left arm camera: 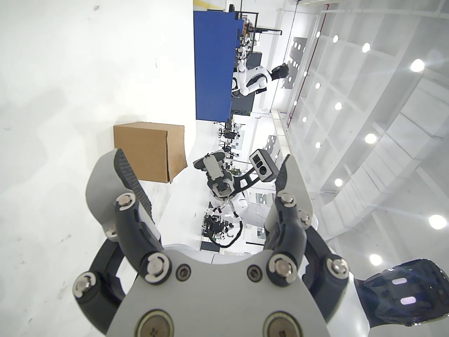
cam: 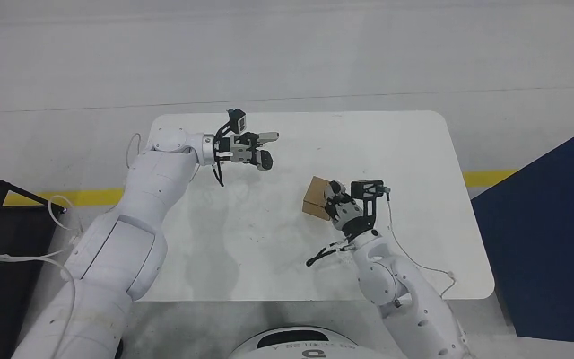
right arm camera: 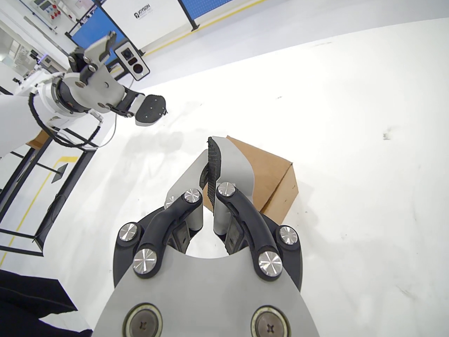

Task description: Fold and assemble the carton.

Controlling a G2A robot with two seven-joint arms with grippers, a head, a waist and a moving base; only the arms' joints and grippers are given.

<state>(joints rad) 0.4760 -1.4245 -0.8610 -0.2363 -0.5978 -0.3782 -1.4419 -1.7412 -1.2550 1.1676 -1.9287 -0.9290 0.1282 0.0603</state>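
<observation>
on white table [cam: 404, 153], boxy cardboard carton [right arm camera: 270, 173] beside right hand [right arm camera: 212, 152] (closed); left hand [cam: 270, 149] spread.

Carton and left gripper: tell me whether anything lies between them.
Nothing visible does. The left gripper, open, hovers over bare table, and the stretch to the carton holds no object. The right gripper, shut, is at the carton's far side, not in between.

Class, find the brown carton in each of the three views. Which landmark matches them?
Top view: carton on the table, right of centre, beside the right end effector.
Left wrist view: carton beyond the open left end effector.
Right wrist view: carton just behind the shut right end effector.
Shared landmark: the white table.
</observation>
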